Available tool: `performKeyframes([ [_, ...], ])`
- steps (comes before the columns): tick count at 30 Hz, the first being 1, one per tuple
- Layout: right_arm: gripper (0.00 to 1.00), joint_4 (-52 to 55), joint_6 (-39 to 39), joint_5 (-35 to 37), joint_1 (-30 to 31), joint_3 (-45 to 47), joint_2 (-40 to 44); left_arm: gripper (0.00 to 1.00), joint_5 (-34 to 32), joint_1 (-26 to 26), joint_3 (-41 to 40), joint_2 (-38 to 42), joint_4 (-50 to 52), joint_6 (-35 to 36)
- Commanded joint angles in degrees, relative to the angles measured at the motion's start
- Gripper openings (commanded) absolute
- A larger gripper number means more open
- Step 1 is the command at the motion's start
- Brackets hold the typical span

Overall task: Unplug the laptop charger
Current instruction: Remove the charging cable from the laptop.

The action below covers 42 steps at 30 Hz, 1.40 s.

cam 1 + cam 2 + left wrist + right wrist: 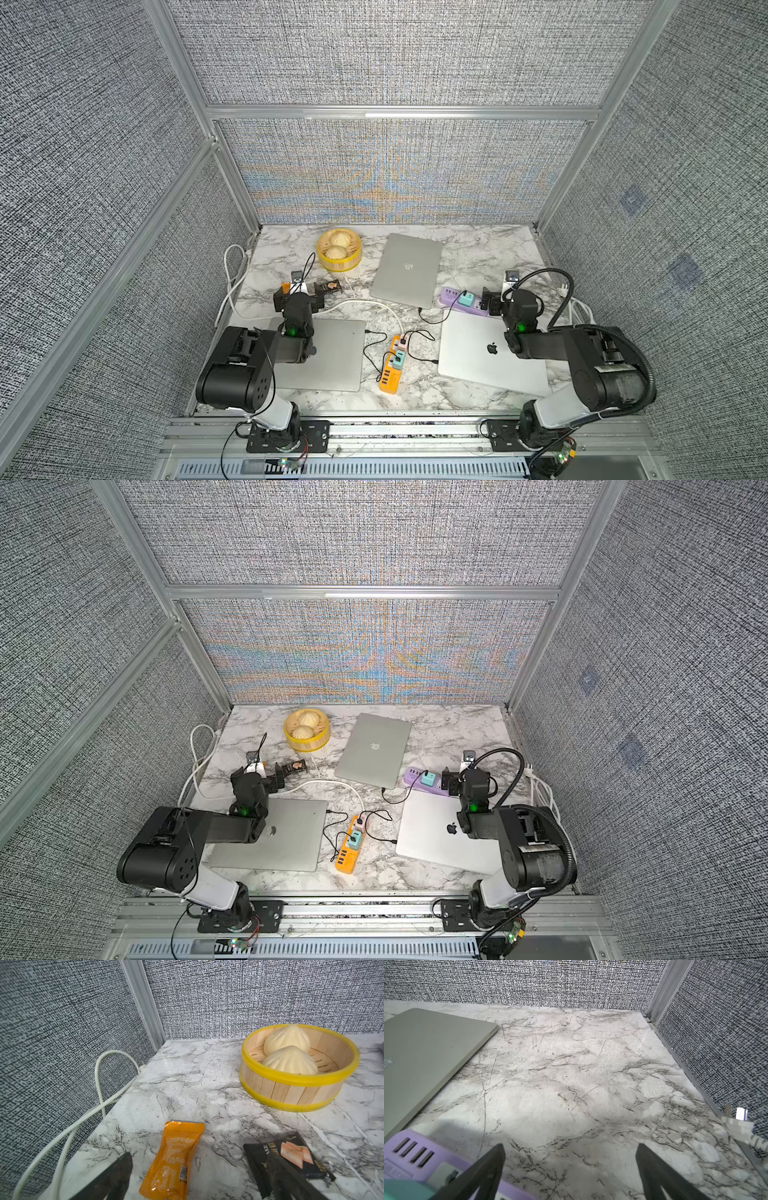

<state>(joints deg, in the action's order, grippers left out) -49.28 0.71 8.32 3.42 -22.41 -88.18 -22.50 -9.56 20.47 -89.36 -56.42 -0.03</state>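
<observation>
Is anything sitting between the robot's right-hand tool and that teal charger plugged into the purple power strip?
Nothing visible does. The right tool hangs open right beside the teal charger on the purple power strip. In both top views no object lies in the small gap between them.

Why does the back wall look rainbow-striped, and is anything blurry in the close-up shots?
In both top views the back wall shows coloured ripples, likely a weave artefact; in the left wrist view the steamer basket smears at its edge; in the right wrist view the teal charger near the lens is soft and the white plug looks blocky.
</observation>
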Motion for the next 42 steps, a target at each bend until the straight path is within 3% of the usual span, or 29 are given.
performKeyframes([
  [1, 0.99, -0.14, -0.09, -0.23, 0.06, 0.22, 0.21, 1.00, 0.00, 0.06, 0.33, -0.12, -0.09, 0.16],
  [31, 0.99, -0.68, -0.26, 0.08, 0.01, 0.43, 0.43, 0.99, 0.16, 0.08, 0.52, -0.08, 0.39, 0.07],
  [39, 0.99, 11.38, -0.82, 0.42, 0.09, -0.25, 11.83, 0.99, 0.00, 0.08, 0.34, -0.09, -0.01, 0.13],
  [42, 0.99, 19.59, -4.68, 3.28, 0.14, -1.90, 16.90, 0.99, -0.30, -0.09, -0.49, 0.72, -1.66, 1.04],
])
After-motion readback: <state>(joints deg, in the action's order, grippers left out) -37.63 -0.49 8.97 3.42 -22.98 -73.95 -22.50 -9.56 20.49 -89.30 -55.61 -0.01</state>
